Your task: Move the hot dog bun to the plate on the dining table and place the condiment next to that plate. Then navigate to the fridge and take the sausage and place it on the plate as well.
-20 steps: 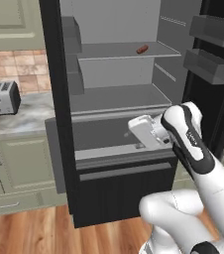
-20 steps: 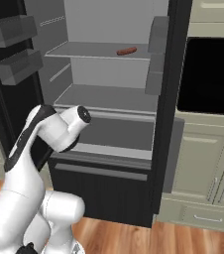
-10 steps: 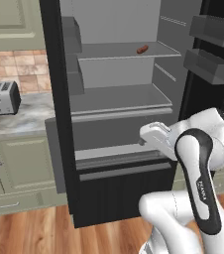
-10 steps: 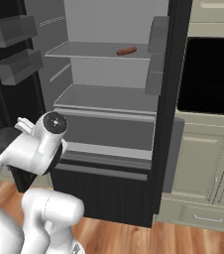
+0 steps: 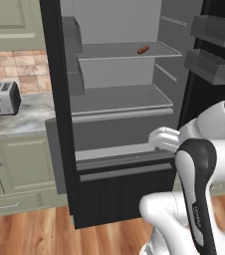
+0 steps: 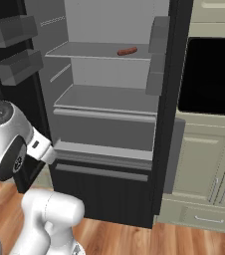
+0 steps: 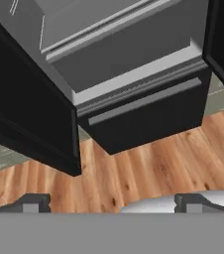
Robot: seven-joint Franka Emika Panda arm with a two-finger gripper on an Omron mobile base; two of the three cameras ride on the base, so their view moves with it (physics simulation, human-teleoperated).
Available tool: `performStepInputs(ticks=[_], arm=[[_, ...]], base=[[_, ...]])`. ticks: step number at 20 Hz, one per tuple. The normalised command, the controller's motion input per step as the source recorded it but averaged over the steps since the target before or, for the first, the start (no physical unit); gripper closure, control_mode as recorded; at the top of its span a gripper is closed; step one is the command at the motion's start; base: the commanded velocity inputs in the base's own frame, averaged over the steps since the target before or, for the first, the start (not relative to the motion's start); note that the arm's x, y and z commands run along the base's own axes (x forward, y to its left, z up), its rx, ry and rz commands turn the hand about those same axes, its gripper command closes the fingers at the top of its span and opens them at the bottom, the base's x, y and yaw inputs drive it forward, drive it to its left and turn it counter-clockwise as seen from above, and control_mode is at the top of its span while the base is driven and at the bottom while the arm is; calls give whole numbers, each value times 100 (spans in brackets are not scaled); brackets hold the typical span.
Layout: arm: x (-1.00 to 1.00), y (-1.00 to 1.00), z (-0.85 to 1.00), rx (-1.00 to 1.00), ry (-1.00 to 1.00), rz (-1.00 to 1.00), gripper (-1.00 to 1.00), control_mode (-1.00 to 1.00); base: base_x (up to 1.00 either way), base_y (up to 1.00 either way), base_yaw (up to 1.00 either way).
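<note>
- The fridge (image 5: 119, 124) stands open in front of the robot, both doors swung wide, pale grey shelves bare apart from one item
- The sausage (image 5: 143, 49) lies on the top shelf, about midway between front and back and a little right of the shelf's middle in the left base view; the right base view shows it (image 6: 127, 51) on the same shelf, close to the right-hand wall
- Its long axis runs roughly side to side across the shelf, slightly slanted, so it presents its length to the open front of the fridge
- The gripper (image 7: 111, 202) is spread wide and holds nothing; its two dark fingertips (image 7: 33, 202) sit far apart at the bottom of the hand view
- That view looks down at the black bottom drawer (image 7: 143, 111) and the wood floor (image 7: 134, 173), so the hand is low and pointed downward
- The sausage therefore lies well above the hand and farther in; the reach likely needs a big lift and a tilt upward before going forward over the top shelf
- With the sausage lying crosswise, fingers closing front to back would probably pinch it across its thin width
</note>
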Motion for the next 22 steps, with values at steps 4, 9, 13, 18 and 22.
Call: performStepInputs(ticks=[4,9,13,18,22], arm=[[-26,-44,3,-18,-10,0,-100,-100],[0,-33,-1,0,0,0,-100,-100],[10,0,0,0,0,0,-100,100],[0,0,0,0,0,0,-100,100],[0,0,0,0,0,0,-100,100]], base=[[0,0,0],[0,0,0],[16,0,0],[90,1,0],[93,-1,0]])
